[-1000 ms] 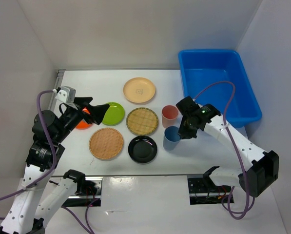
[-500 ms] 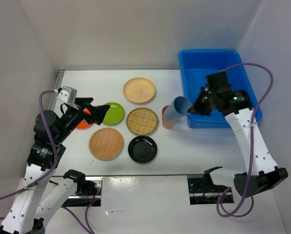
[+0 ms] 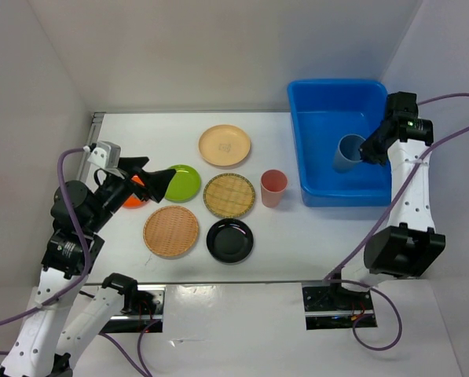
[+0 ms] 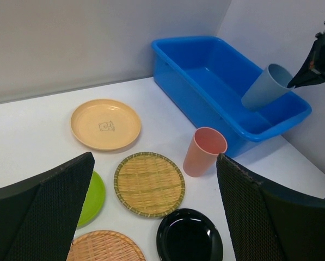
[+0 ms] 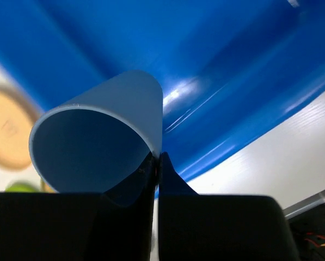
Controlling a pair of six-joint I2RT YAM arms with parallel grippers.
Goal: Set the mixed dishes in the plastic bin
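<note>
My right gripper (image 3: 367,152) is shut on the rim of the blue cup (image 3: 347,152) and holds it tilted over the inside of the blue plastic bin (image 3: 320,96). In the right wrist view the cup (image 5: 113,109) is pinched at its wall between my fingers. My left gripper (image 3: 157,180) is open and empty above the orange plate (image 3: 135,197) and lime green plate (image 3: 184,182). On the table lie the beige plate (image 3: 225,145), two woven plates (image 3: 229,195) (image 3: 171,231), the black bowl (image 3: 229,240) and the pink cup (image 3: 273,188).
White walls stand close on the left, back and right. The bin (image 4: 222,70) sits against the right wall. The pink cup (image 4: 203,151) stands just left of the bin's near corner.
My right arm has lifted the blue cup from beside the pink cup and carried it right, over the bin's rim and above its inside. My left arm has stayed still.
</note>
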